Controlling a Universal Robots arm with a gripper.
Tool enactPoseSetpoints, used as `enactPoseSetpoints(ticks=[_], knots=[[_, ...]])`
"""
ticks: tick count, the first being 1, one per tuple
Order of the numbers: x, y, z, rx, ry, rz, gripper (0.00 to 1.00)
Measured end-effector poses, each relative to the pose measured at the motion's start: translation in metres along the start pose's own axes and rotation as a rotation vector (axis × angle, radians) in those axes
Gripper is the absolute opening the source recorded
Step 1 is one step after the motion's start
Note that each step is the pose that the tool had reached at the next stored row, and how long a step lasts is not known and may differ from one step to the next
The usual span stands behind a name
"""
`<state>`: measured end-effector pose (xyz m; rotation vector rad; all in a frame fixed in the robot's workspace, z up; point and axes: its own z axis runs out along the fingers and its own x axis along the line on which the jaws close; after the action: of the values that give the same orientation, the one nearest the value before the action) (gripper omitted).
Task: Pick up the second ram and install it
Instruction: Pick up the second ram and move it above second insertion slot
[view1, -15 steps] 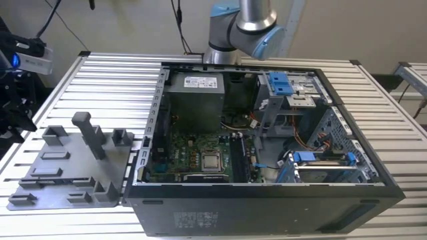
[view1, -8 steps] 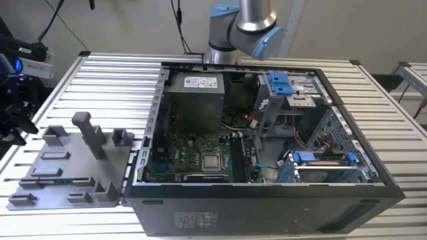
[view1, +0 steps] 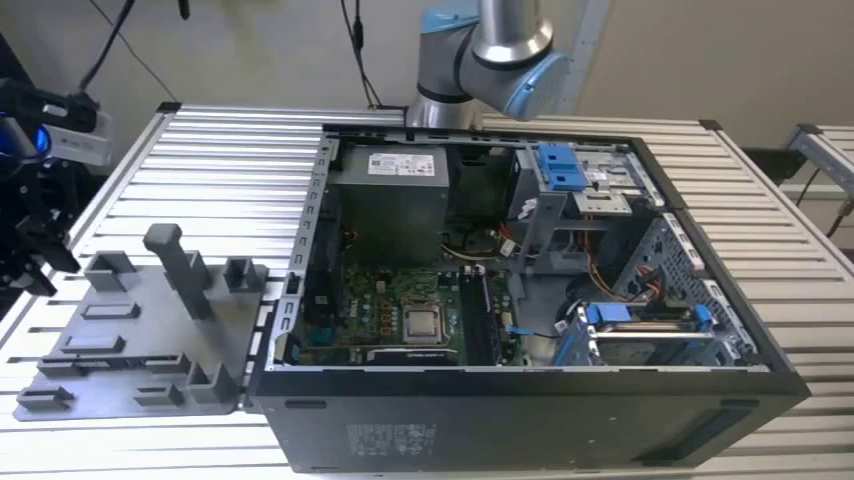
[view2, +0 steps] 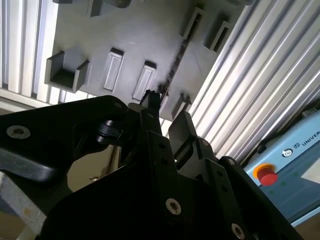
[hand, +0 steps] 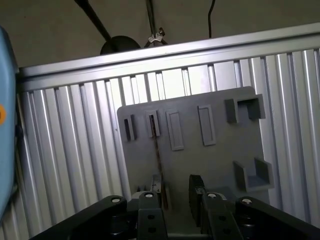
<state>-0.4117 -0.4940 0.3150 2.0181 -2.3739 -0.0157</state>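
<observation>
We see the ram standing on its thin edge in the gray holder, edge-on in both wrist views. Its long axis runs flat along the holder plate. The far end sits in a small upright slot and the near end points into the end effector.

The end effector hangs over the holder with its fingers apart. The ram's edge lies in the gap, closer to one finger. We cannot tell whether they touch.

In the exterior view the holder lies on the slatted surface, just beside the open computer case, on the exterior view's left. The case holds a motherboard, a power supply and blue brackets.
</observation>
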Motion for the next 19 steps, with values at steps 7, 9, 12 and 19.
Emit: enactPoseSetpoints(ticks=[7,9,12,19], knots=[[0.0000,0.0004,0.0061,0.0000,0.0000,0.000,0.36],[0.0000,0.0004,0.0078,0.0000,0.0000,0.000,0.36],[0.0000,0.0006,0.0103,-0.0001,0.0001,0.000,0.36],[0.0001,0.0013,0.0164,-0.0001,0.0001,0.000,0.36]])
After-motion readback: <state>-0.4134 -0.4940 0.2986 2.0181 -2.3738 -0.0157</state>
